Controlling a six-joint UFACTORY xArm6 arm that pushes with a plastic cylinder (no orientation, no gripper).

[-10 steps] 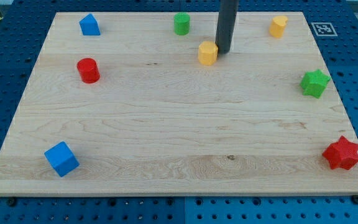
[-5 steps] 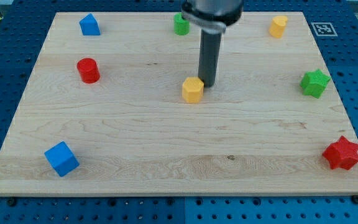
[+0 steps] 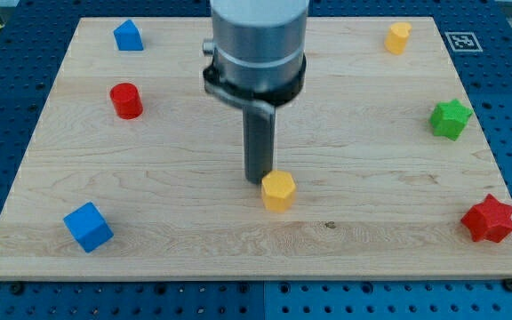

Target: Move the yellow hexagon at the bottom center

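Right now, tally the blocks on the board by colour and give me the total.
Yellow: 2, the hexagon by my tip and one at top right
Blue: 2
Red: 2
Green: 1
Total: 7 in view; the arm may hide more.

Illumination is bright, even and diffuse. The table [image 3: 194, 204] shows no glare; wood grain is sharply resolved. Blocks cast only faint, short shadows. The arm housing [image 3: 256, 44] carries a soft vertical highlight. Focus is uniform, with slight motion blur on the arm but no visible edge distortion.
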